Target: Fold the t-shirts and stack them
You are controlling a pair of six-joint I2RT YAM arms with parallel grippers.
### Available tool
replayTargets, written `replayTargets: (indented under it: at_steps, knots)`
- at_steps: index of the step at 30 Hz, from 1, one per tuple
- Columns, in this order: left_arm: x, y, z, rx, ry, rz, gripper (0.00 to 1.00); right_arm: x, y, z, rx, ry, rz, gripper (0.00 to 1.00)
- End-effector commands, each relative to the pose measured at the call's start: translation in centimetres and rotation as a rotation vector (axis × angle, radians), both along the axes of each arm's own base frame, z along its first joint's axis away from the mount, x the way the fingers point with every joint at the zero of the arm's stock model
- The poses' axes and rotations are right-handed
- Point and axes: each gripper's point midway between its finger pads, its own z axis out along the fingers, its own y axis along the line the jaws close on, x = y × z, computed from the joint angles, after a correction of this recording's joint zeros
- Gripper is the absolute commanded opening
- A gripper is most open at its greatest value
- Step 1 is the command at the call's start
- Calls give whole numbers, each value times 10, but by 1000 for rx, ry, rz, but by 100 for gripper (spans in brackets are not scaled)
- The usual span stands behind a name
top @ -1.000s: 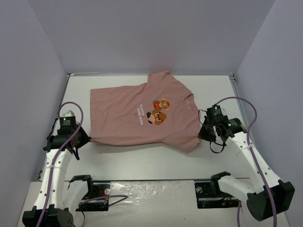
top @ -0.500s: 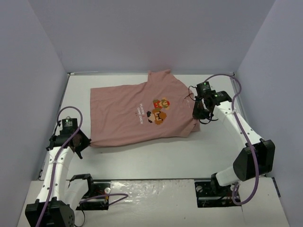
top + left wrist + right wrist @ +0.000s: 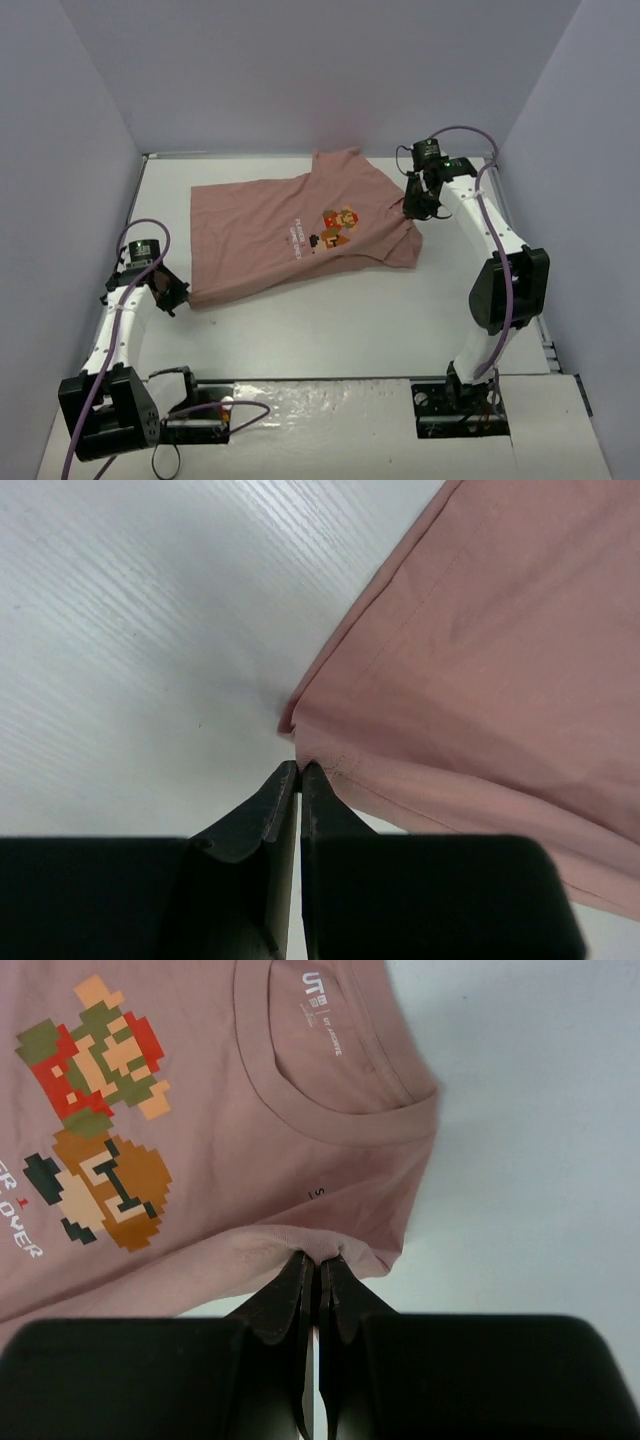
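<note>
— White desk (image 3: 330, 320) below us, pale walls (image 3: 300, 70) on three sides. What do we have on it?

— We see one dusty-pink t-shirt (image 3: 250, 240), front up, on the far half of the desk, with its collar (image 3: 340, 1110) to the right and its hem to the left. A pixel graphic (image 3: 336, 226) in orange, brown, red and green sits on the chest, with white lettering (image 3: 296, 238) beside it. One sleeve (image 3: 338, 162) points at the back wall.

— And our tools?

— Our left tool (image 3: 300, 767) is pinched shut on the near hem corner, at the shirt's left end. Our right tool (image 3: 318, 1260) is clamped tight on a bunched fold just beside the collar, at the right end.
</note>
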Motion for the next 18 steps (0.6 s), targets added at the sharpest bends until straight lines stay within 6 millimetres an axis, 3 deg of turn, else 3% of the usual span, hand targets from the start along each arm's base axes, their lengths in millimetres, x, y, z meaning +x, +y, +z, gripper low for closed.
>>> replayTargets:
  at_steps: [1, 6, 10, 18]
  knots:
    - [46, 12, 16, 22, -110, 15, 0, 20, 2, 4, -7, -28, 21, 0]
    - [73, 19, 28, 50, -132, -26, 0, 22, 0, 1, -19, -24, 28, 0]
    - [82, 22, 40, 70, -157, -54, 0, 14, -2, 4, -23, -24, 31, 0]
    - [56, 20, 74, 115, -234, -59, 0, -27, -16, 36, -28, -92, 25, 0]
